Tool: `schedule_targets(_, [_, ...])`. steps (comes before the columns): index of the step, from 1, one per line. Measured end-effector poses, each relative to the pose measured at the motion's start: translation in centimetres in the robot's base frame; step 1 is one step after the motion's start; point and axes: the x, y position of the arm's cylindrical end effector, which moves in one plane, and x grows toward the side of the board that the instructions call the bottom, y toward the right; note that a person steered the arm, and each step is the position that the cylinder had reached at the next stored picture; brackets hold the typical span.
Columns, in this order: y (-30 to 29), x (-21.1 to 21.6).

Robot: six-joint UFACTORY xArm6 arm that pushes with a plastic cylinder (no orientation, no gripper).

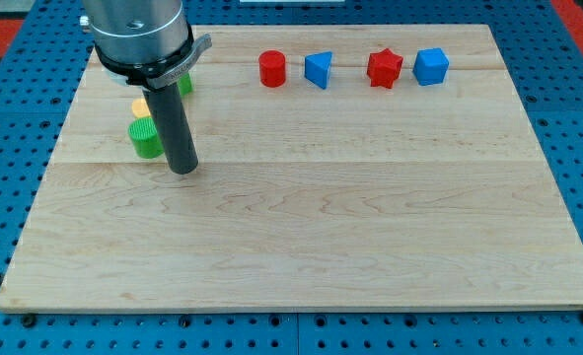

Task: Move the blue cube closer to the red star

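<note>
Camera view puts my tip (pixel 183 170) down on the wooden board (pixel 301 247) toward its left edge, in the upper half. It is a bare rod end with nothing that opens or closes, and it holds nothing; it touches no block as far as I can tell. Just beside it, on the side of the board's left edge, stands a green block (pixel 145 138), ribbed and roughly cylindrical. A yellow block (pixel 139 106) sits just above that, partly hidden by the rod, and another green block (pixel 184 83) shows behind the arm's housing, nearer the top-left corner; its shape is hidden.

Outward along the top edge runs a row of four. First a red cylinder (pixel 272 69), then a blue block (pixel 318 70) that looks wedge-like, then the red star (pixel 384 68), and last the blue cube (pixel 431 66), nearest the top-right corner. The cube is a mid-blue, square-faced piece, standing flat, close beside the star with a narrow strip of bare wood between them.

Since the tip only slides and pushes, I judge it must get to the cube's far side, toward the right edge, to shove it toward the star. From here that is well apart, across most of the board.
</note>
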Motion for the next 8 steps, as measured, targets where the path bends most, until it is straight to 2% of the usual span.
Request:
schedule_targets(5, [-0.3, 0.0])
schedule_targets(7, [0.1, 3.0])
schedule_targets(8, [-0.7, 3.0])
